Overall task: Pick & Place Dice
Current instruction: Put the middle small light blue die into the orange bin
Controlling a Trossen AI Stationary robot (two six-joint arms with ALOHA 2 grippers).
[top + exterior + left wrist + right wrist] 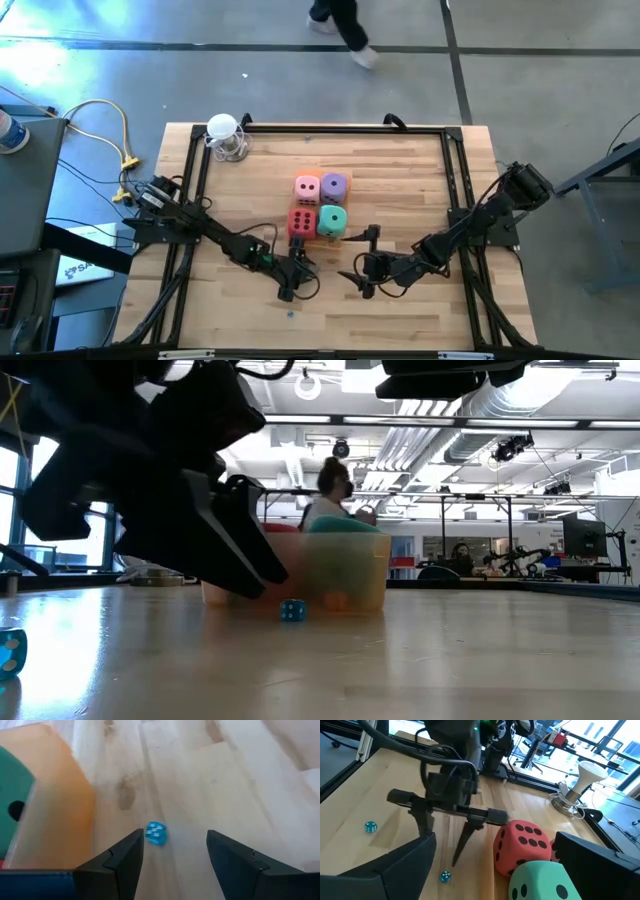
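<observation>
Four large soft dice sit in a square near the table's middle: pink [307, 187], purple [334, 186], red [302, 221] and teal [332, 222]. They rest in a translucent orange tray [345, 575]. My left gripper [290, 280] is open near the tray's near side, pointing down at the table. A tiny blue die [156, 833] lies on the wood just ahead of its fingers, nearer one of them. My right gripper [360, 262] is open on the tray's right, facing the red die [522, 845] and the teal die [540, 880].
A second tiny blue die [370, 826] lies on bare wood toward the near edge. A white lamp-like object [225, 135] stands at the far left corner. Black frame rails [320, 128] run along the table's far and side edges. A person walks beyond the far edge [345, 25].
</observation>
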